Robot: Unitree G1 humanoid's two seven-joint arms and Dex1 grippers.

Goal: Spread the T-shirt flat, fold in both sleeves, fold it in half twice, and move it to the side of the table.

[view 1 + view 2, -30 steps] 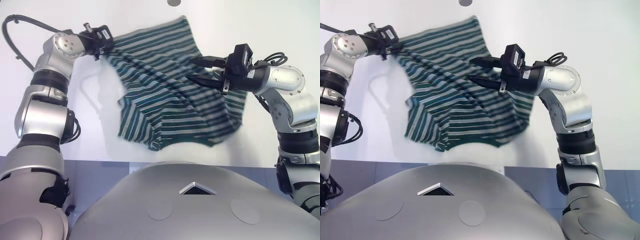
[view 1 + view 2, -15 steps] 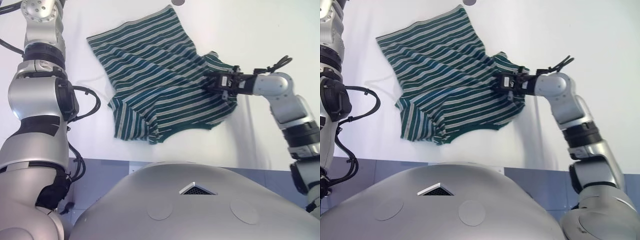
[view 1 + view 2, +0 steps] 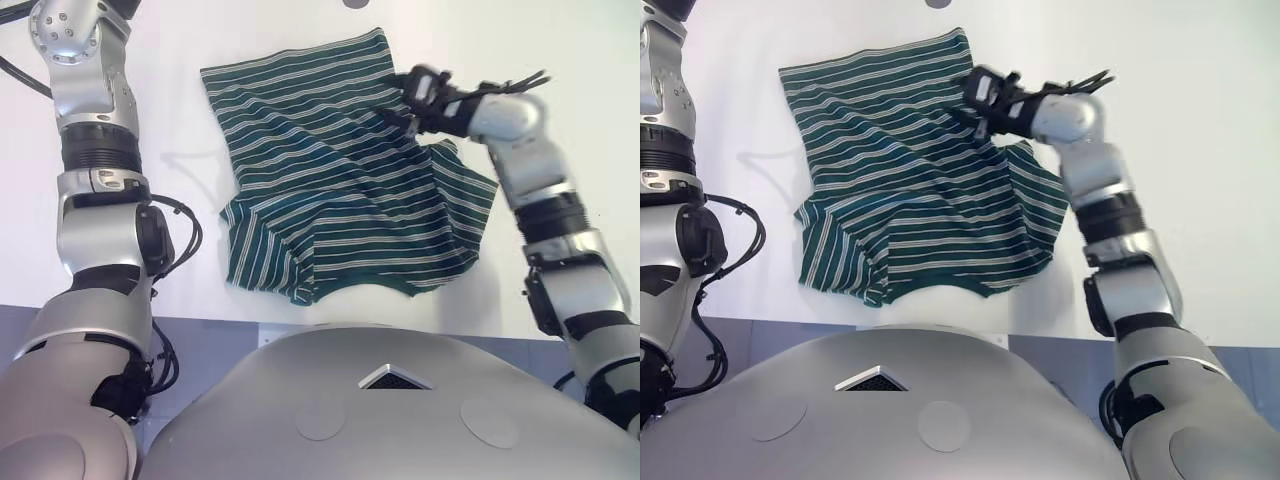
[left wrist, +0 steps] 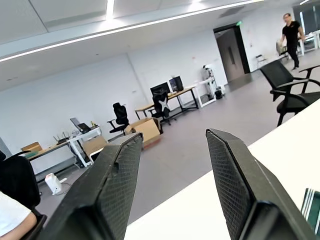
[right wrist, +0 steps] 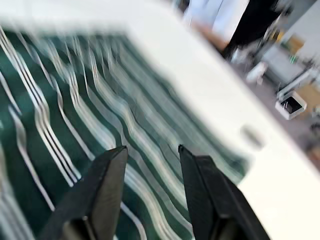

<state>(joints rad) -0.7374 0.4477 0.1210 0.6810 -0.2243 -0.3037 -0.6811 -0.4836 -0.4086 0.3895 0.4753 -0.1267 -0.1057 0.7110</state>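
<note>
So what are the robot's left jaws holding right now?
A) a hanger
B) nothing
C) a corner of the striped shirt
B: the left jaws stand open with nothing between them, while the T-shirt lies rumpled on the table.

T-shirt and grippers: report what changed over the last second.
The left gripper let go of the far left corner of the T-shirt and lifted away, open. The right gripper moved from mid-shirt toward the far right corner, open. The T-shirt stayed on the table, near hem rumpled.
</note>
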